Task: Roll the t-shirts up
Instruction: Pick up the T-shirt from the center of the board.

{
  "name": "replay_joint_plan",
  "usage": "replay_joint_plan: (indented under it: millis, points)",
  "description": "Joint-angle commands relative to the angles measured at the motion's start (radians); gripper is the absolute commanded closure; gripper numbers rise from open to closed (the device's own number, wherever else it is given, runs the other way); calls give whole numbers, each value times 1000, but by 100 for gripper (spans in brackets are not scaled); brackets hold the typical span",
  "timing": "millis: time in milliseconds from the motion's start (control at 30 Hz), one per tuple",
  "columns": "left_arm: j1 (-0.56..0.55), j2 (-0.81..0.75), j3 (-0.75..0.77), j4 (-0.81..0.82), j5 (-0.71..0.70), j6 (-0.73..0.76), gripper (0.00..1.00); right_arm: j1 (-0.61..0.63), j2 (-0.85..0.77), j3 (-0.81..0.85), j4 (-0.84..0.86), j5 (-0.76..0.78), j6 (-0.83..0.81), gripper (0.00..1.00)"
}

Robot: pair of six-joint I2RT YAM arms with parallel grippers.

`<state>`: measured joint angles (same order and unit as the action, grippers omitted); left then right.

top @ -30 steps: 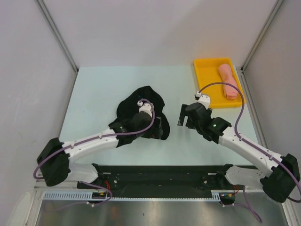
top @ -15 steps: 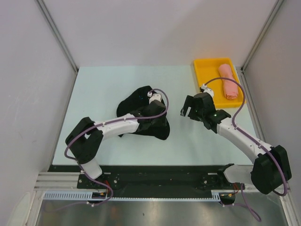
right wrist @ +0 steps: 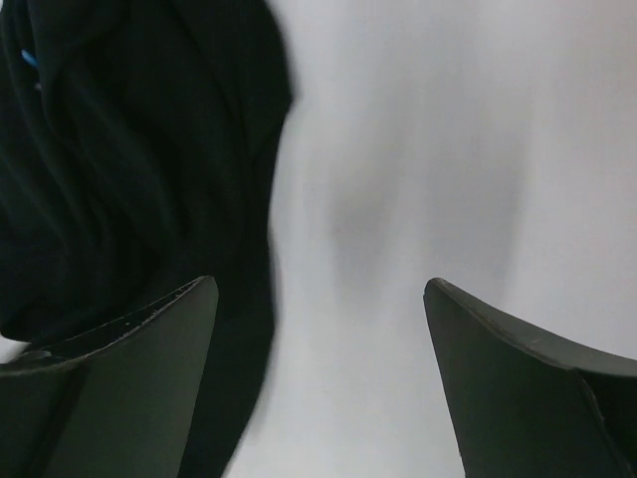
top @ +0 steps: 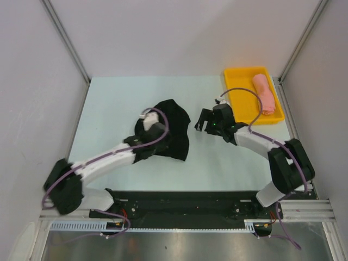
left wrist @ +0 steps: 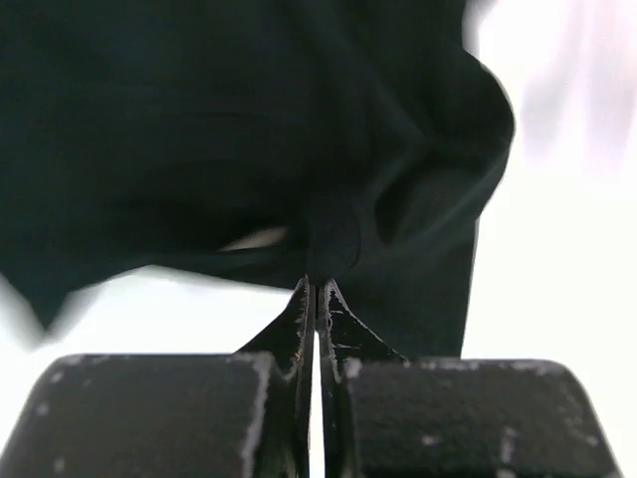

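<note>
Pale table [top: 109, 103], black tee [top: 175, 115], left claw [left wrist: 317, 295] pinching it — seen wrist-side only

White-linked arms [top: 103, 160], black joint housings [top: 65, 187], looped purple cables [top: 242, 90]; left gripper [left wrist: 316, 289] and right gripper [right wrist: 318, 282]: matte black wedge fingers.

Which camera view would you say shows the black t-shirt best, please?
The top external view: nearly the whole black t-shirt shows, crumpled on the table. The left wrist view shows only folds at the shut left gripper; the right wrist view shows a blurred edge.
</note>
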<state>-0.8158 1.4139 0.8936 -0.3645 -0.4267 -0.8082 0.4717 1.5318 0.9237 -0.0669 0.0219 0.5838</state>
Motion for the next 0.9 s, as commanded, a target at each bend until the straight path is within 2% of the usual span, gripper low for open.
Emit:
replay_joint_plan:
  millis: [0, 100, 200, 367, 433, 467, 500, 533, 633, 700, 867]
  points:
    - [113, -376, -147, -195, -169, -112, 100, 76, 169, 110, 153, -25, -52, 11]
    - [187, -551, -228, -235, -149, -100, 100, 108, 301, 197, 165, -33, -53, 14]
    - [237, -627, -252, -272, -135, -92, 100, 140, 404, 270, 165, -22, -42, 16]
    - [276, -621, -217, -298, -149, -68, 100, 139, 482, 319, 176, 30, 8, 30]
    - [283, -609, -185, -294, -152, -37, 100, 131, 498, 325, 197, 29, 11, 45]
    - [294, -603, -159, -289, -155, -26, 100, 121, 505, 352, 202, 21, 11, 57]
    - [300, -599, -142, -286, -156, -2, 100, 114, 514, 374, 191, 23, 11, 87]
    - [309, -589, -125, -281, -156, 13, 100, 110, 522, 400, 152, 30, 10, 100]
    - [380, -570, -38, -272, -155, 81, 100, 90, 499, 469, 72, 76, -19, 100]
    - [412, -561, 43, -257, -146, 137, 100, 75, 412, 490, -25, 160, -38, 100]
    - [469, -521, 264, -226, -175, 257, 100, 21, 201, 546, -194, 231, -116, 100]
